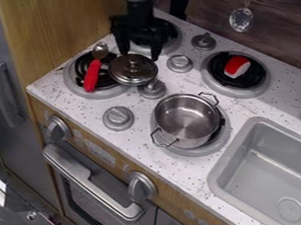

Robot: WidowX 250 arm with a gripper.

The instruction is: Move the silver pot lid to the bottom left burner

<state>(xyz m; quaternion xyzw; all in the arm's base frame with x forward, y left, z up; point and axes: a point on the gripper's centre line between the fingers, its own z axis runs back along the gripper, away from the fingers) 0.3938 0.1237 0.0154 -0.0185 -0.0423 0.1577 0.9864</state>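
Over the upper left part of the stove, the black gripper [139, 53] hangs down with its two fingers spread apart. Directly below and slightly in front of it is the silver pot lid [133, 70], knob up, with nothing visibly gripping it. The lid overlaps the right side of the left front burner [72, 79] in the view and lies close to a grey stove knob [153, 88]. On that burner rests a spoon with a red handle [92, 75], its bowl toward the back.
A silver pot [187, 118] with two handles stands on the right front burner. On the back right burner lies a red and white object [236, 66]. Several grey knobs stand between the burners. The sink [272, 169] is at the right, and a wooden wall [52, 21] borders the left.
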